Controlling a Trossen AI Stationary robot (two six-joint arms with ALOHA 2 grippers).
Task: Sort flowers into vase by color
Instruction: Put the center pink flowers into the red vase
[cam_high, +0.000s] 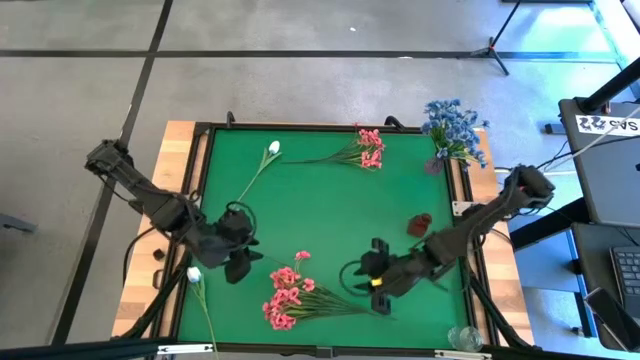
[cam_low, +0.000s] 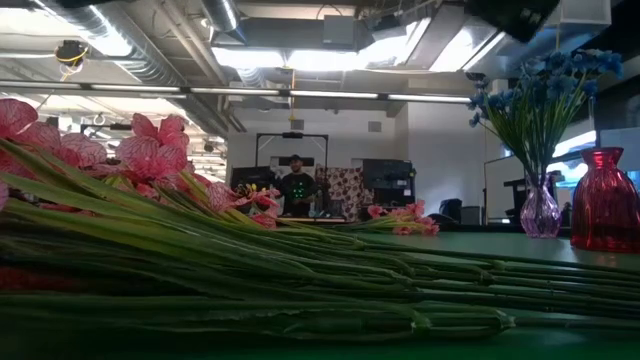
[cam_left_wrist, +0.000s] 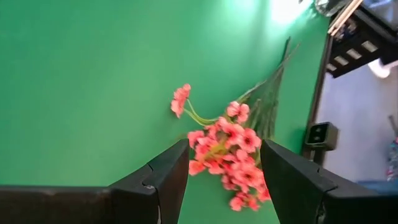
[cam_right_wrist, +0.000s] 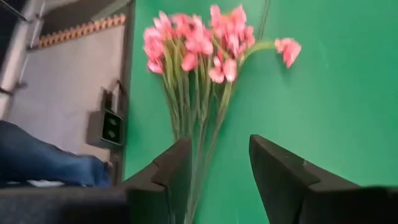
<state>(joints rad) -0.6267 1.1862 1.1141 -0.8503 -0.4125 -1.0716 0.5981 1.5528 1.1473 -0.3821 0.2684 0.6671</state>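
Step in hand: right gripper (cam_high: 377, 283), near the bench's front edge, sits over the green stems of the pink-blossomed artificial spray (cam_high: 288, 297); jaws stand part open astride the stems, nothing held yet.
Doing it well: probably close on the bunched stems, clear of the blossoms, then lift level.
Left gripper (cam_high: 238, 262): just beside the blossoms, jaws part open, empty.
Other flowers: second pink spray (cam_high: 362, 150) and white bud (cam_high: 272, 148) by the back edge; white bud (cam_high: 193, 274) at the left edge; blue blossoms (cam_high: 452, 128) in a vase at the back right corner.
Surface: green mat (cam_high: 320, 205); small red vase (cam_high: 419, 224) toward the right edge.
Room: grey floor; a person (cam_low: 295, 186) stands far behind.
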